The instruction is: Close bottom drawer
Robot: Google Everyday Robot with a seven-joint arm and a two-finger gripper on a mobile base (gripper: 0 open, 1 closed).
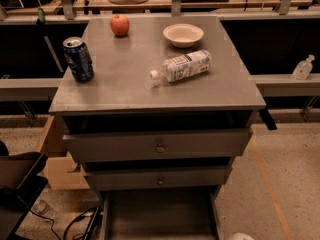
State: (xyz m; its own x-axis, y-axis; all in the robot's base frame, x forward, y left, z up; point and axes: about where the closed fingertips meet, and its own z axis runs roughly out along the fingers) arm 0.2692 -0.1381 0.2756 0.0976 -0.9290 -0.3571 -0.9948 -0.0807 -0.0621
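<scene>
Grey bottom drawer point(159, 218), red apple point(119, 25)

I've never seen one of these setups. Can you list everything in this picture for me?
cabinet: one, grey, centre of view
apple: one, red, back left of the cabinet top
bowl: one, cream, back right of the top
soda can: one, blue, upright at the left edge
water bottle: one, clear, lying on its side mid-top
top drawer: one, grey, partly out
middle drawer: one, grey, partly out
bottom drawer: one, grey, pulled out farthest, tray showing
pump bottle: one, clear, ledge at right
cardboard box: one, brown, floor at left
hand: one, whitish, peeking in at the bottom edge, right of the bottom drawer
</scene>
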